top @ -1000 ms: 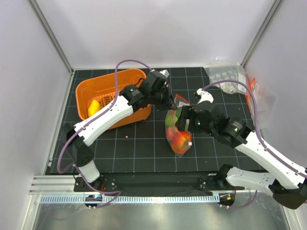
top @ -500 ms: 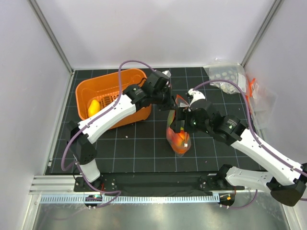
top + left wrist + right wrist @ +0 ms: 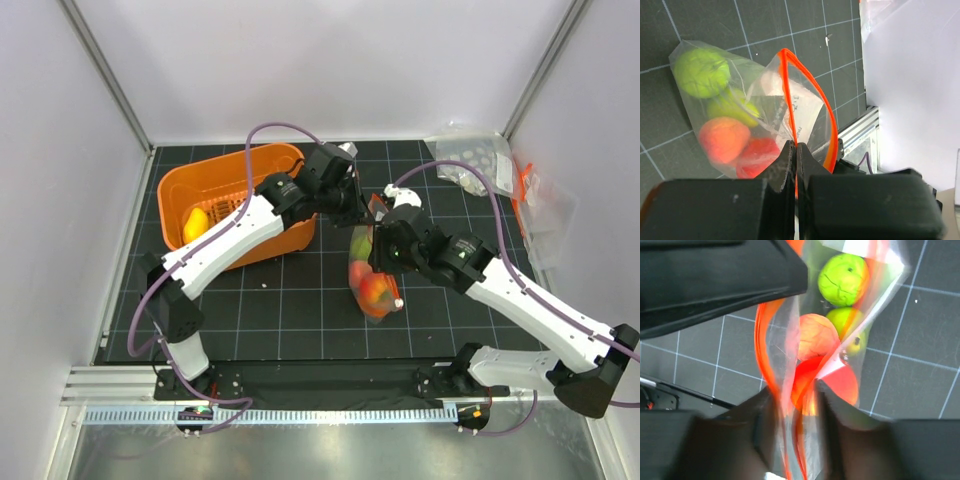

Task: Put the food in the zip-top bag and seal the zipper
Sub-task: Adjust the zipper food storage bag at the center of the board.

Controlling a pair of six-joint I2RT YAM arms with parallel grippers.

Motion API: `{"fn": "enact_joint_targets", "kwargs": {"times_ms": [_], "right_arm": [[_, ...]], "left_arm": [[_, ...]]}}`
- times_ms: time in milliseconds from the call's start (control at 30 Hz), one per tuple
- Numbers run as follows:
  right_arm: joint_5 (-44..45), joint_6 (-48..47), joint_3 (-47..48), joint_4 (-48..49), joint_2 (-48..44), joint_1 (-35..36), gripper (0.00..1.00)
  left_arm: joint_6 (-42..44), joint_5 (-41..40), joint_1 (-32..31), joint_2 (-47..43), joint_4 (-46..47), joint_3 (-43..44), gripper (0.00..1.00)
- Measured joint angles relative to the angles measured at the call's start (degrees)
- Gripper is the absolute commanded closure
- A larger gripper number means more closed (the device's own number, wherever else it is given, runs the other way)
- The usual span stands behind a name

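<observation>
at mid bench [image 3: 260,300], right of orange basket [image 3: 200,170]: zip-top bag [image 3: 372,280], food [image 3: 722,140] inside. my left claw [image 3: 794,150] pinching zipper [image 3: 807,90] end; right claw [image 3: 795,405] part-spread astride mouth. sealing step, i judge. next: pinch strip, slide along. yellow piece [image 3: 196,222] lies in basket.

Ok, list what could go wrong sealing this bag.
The zipper gapes in a loop; the right end effector, straddling it, might pinch one strip only. The left end effector grips just a short stretch, so the zip-top bag may slip. Sealing now would leave the yellow food in the basket.
</observation>
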Motion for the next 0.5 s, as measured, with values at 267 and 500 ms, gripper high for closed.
{"fn": "enact_joint_targets", "kwargs": {"times_ms": [267,500], "right_arm": [[1.9,1.9,0.0,-0.8,0.1,0.0,0.99],[3.1,4.7,1.9,-1.9,1.4,0.0,0.99]], "left_arm": [[0.5,-0.2,0.1,0.0,0.2,0.1,0.48],[2.1,-1.9,1.3,-4.0,0.7,-1.7,0.02]]}}
